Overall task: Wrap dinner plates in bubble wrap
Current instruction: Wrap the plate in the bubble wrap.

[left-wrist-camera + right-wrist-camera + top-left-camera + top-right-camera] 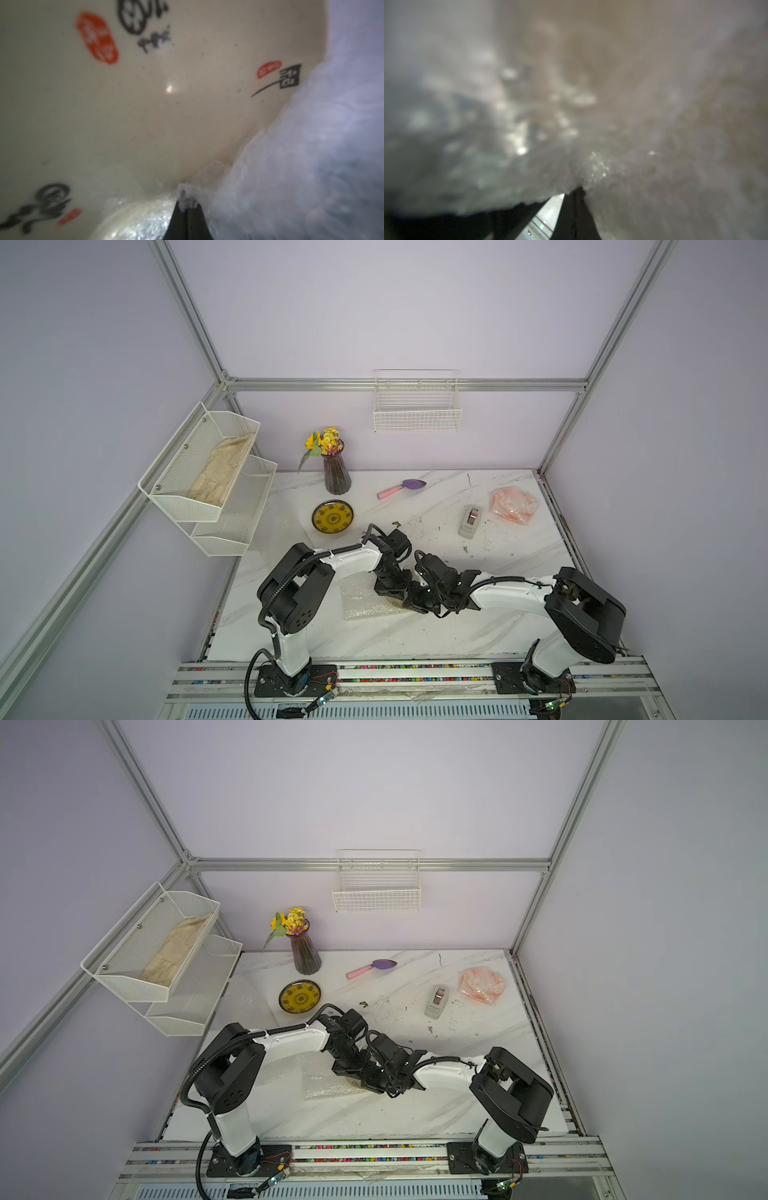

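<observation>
The white marble-patterned table is carrying everything. A dark ribbed vase of yellow flowers is standing at its far edge, and the yellow plate is lying just in front of it. A pink-handled trowel is lying further right. Beyond it a grey tape dispenser is sitting just beside an orange plate bundle covered in bubble wrap. A bubble wrap sheet is lying near the middle front, and another flat sheet is lying by the left edge. Dark specks are lying scattered near the centre.

Bubble wrap fills right wrist view, blurred.
</observation>
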Motion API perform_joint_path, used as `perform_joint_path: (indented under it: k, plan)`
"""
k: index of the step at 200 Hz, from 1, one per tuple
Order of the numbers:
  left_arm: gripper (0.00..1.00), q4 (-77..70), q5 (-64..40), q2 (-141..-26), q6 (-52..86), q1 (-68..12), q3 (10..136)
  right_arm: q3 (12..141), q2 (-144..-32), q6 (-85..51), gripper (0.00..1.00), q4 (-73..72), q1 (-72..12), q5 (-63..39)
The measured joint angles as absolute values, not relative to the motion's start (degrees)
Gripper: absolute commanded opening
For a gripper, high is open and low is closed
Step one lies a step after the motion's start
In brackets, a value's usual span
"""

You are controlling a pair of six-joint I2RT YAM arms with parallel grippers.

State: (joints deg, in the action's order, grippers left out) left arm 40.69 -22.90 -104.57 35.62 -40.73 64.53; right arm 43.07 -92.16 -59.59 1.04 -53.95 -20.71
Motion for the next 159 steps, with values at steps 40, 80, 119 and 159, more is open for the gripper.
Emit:
perform_joint_path:
  k: [40, 80, 119, 159]
  plan:
    - [0.02, 40.6, -20.4, -101.4, 37.9, -39.7, 63.4, 42.6, -94.0, -61.1, 0.0, -2.6, -54.0, -20.8]
    - [0.05, 45.2, -16.3, -92.6, 38.9, -37.4, 63.7, 42.1, -93.6, -61.5, 0.0, -3.1, -54.0, -20.3]
    - [0.06, 44.2, -20.3, -92.1, 41.7, -37.9, 67.3, 41.2, -92.9, -61.6, 0.0, -3.4, -54.0, -20.2]
    - [0.06, 41.3, -24.1, -97.5, 43.9, -40.2, 68.7, 40.6, -92.6, -62.2, 0.0, -4.3, -54.0, -20.3]
